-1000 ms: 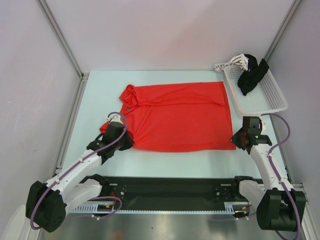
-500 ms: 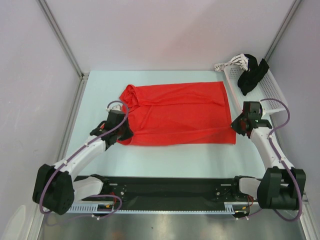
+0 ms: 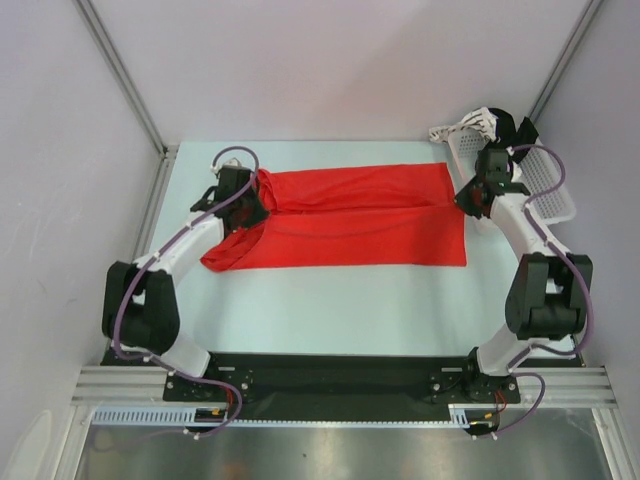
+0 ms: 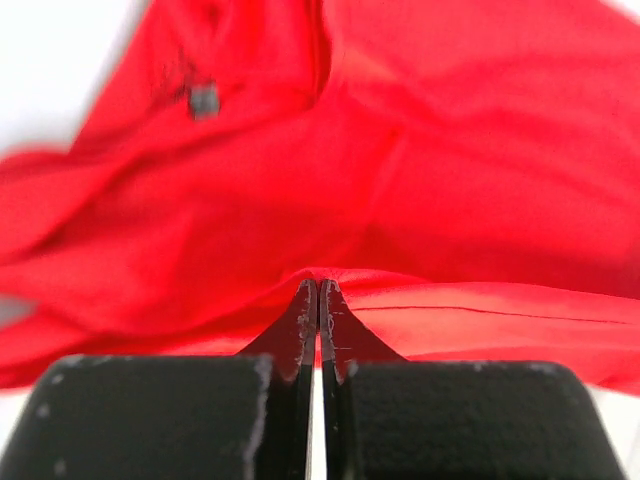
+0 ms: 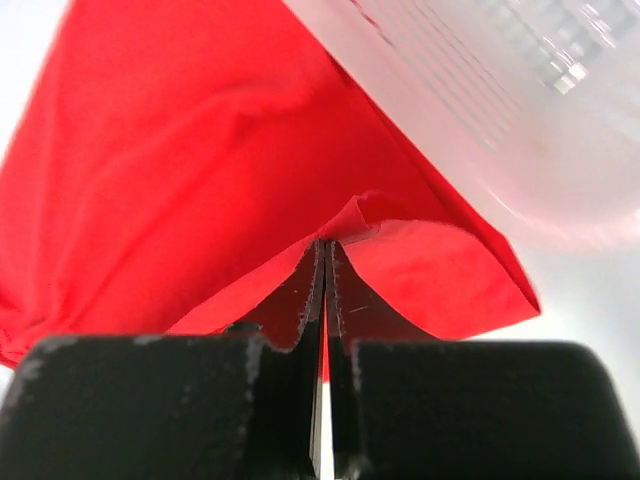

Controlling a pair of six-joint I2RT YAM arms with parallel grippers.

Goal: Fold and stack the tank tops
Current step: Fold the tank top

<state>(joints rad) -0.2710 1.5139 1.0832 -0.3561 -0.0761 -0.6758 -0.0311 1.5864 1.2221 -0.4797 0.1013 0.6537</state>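
Pinching the red tank top (image 3: 360, 215), which lies spread just left of the basket (image 3: 562, 205), both claws are closed on its fabric: the left gripper (image 4: 318, 290) at the end far from the basket, the right gripper (image 5: 325, 250) beside it. Uneven pulling could slip or bunch the thin cloth, and the right arm (image 3: 528, 232) could nudge the basket. It holds a black garment (image 3: 515, 132) and a white item (image 3: 470, 125).

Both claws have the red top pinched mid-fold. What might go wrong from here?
1. The right claw grips only a thin edge of the red tank top; it may slip out under tension.
2. That claw sits right beside the white basket; moving farther could nudge it.
3. Near the left claw the fabric is bunched, with a corner trailing toward the near side, so the fold may land crooked.
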